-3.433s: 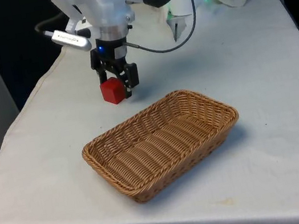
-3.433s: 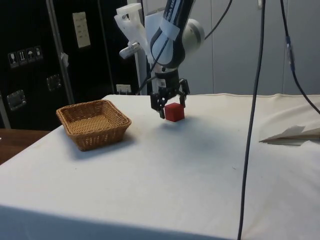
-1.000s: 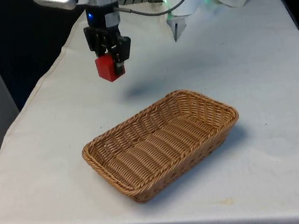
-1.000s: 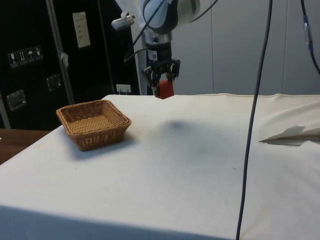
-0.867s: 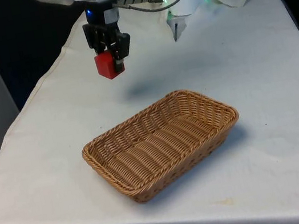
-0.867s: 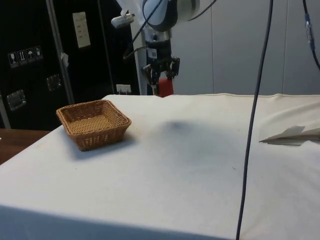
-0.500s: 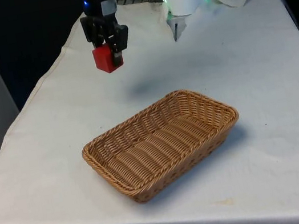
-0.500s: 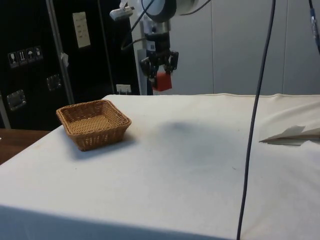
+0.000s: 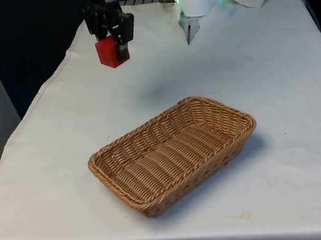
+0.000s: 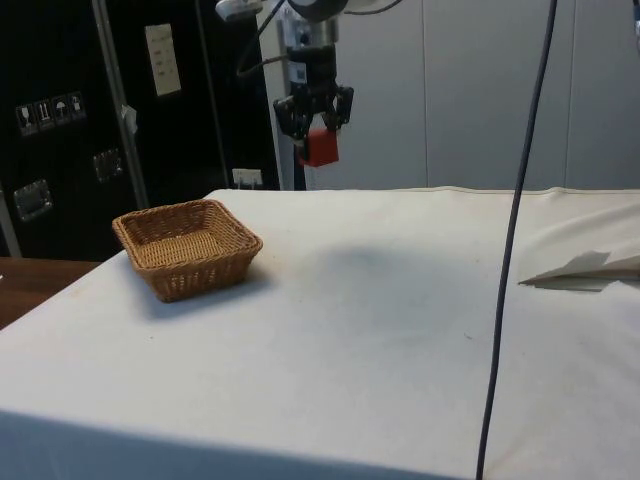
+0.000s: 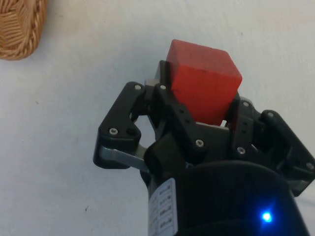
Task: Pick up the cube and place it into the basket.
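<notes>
High above the cloth (image 10: 400, 330), jaws clamp the cube (image 9: 106, 52), hiding its sides.

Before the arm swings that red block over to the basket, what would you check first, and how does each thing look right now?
1. Cube gripped between the pincer fingers: ok.
2. Cube lifted clear of the table: ok, well above the cloth in the side view.
3. Basket upright, open side up: ok.
4. Basket interior free for the cube: ok, nothing lies in it.
5. Path from cube to basket unobstructed: ok.
6. Cube already over the basket: not ok, it hangs off to one side.
</notes>
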Controlling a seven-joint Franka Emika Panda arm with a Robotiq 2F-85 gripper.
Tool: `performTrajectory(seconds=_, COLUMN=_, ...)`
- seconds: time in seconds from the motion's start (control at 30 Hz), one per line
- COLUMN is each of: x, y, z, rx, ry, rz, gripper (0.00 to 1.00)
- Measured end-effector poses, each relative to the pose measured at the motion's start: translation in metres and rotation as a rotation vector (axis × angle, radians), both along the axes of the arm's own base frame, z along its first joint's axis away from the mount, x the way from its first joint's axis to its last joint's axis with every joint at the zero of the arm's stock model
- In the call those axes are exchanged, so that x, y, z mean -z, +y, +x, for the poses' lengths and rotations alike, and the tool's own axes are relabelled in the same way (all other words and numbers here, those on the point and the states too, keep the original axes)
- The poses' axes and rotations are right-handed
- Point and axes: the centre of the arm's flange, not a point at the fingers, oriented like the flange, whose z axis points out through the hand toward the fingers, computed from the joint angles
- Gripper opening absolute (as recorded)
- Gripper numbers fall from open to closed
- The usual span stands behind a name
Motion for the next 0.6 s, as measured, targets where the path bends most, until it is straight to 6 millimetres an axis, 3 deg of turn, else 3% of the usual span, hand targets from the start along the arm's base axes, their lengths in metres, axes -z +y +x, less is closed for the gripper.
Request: performTrajectory(seconds=0.6, x=-0.039, y=-0.001, z=0.008, rx=-0.006, ry=-0.020, rz=0.012, gripper=0.00)
